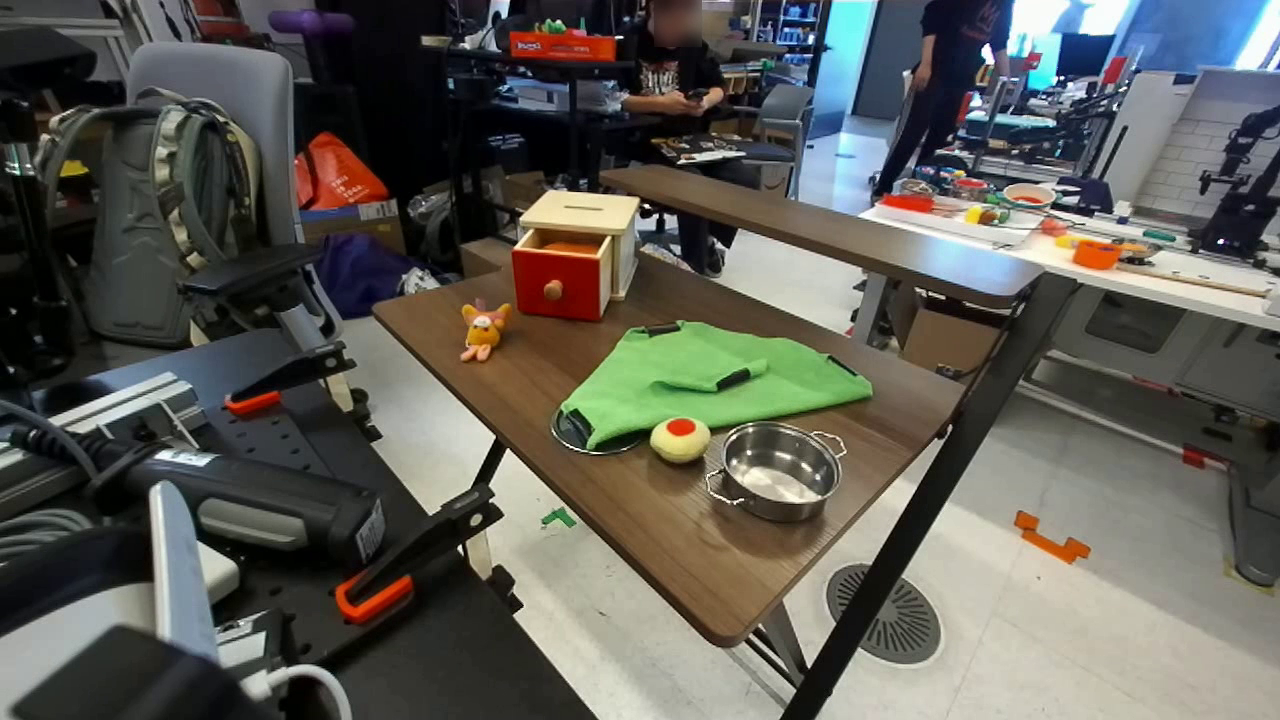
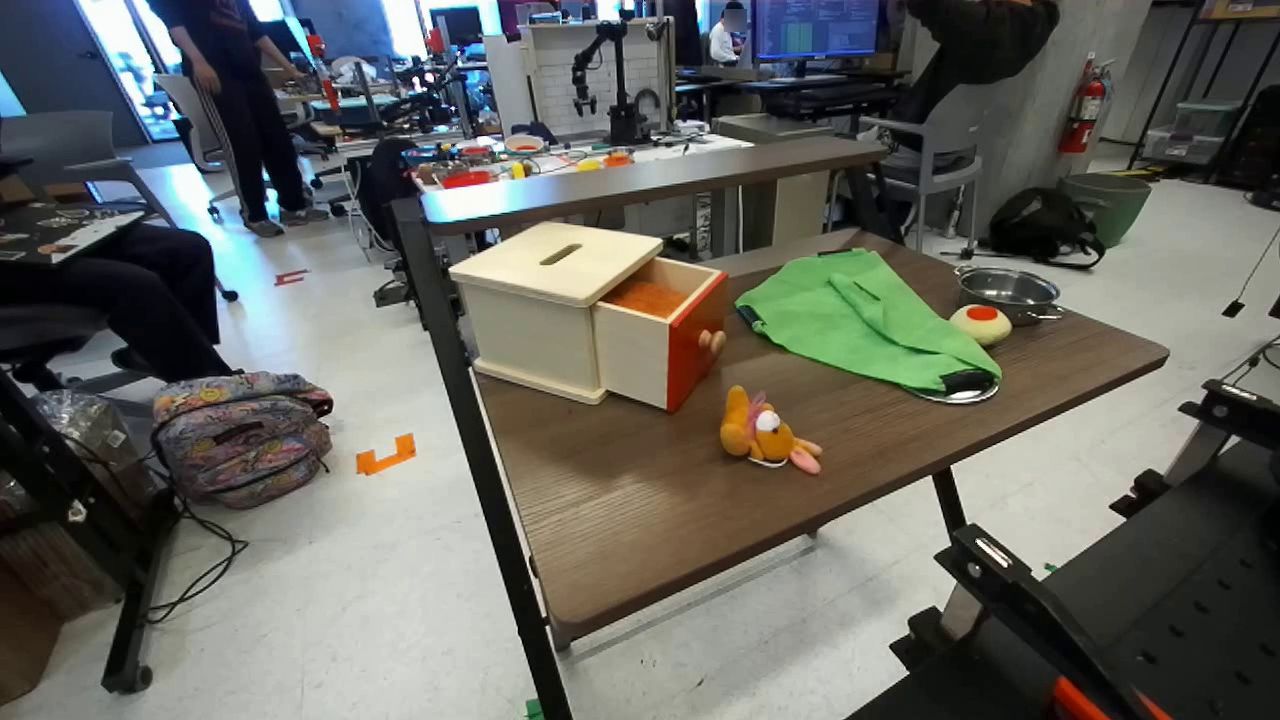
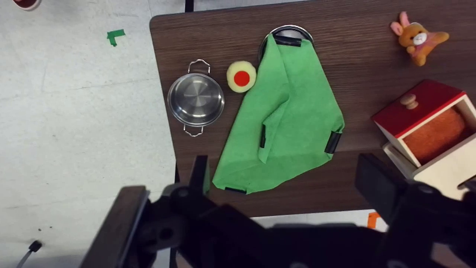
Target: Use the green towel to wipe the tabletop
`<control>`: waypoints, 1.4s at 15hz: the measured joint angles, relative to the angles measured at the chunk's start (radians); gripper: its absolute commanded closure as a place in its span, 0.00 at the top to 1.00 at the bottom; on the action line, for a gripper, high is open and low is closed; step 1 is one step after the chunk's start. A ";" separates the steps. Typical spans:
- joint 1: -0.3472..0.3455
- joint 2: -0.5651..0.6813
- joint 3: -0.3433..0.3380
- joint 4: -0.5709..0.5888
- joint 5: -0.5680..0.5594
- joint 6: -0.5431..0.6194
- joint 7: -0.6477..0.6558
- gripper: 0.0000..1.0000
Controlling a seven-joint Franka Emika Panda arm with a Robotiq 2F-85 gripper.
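The green towel (image 1: 690, 395) lies rumpled on the dark brown tabletop (image 1: 545, 385), with black strips at several edges and a fold in its middle. It also shows in an exterior view (image 2: 840, 320) and in the wrist view (image 3: 308, 108). One corner of it lies over a round metal-rimmed lid (image 3: 292, 31). My gripper (image 3: 284, 165) shows only in the wrist view, wide open with nothing between its fingers. It looks down from above, with the towel between and ahead of the fingers, apart from them. The arm is out of view in both exterior views.
A metal pot (image 3: 196, 99) and a yellow round object (image 3: 234, 69) sit beside the towel. A wooden box (image 1: 580, 215) with its red drawer pulled open and an orange plush bunny (image 3: 412, 37) are also on the tabletop. A raised brown shelf (image 2: 650, 185) runs along one side.
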 measured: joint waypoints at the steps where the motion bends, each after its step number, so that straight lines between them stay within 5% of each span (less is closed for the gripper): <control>1: 0.010 0.028 0.014 0.015 0.000 0.000 0.006 1.00; 9: 0.046 0.381 0.082 0.232 0.009 0.072 0.062 1.00; 21: 0.044 0.860 0.081 0.602 0.017 0.079 0.111 1.00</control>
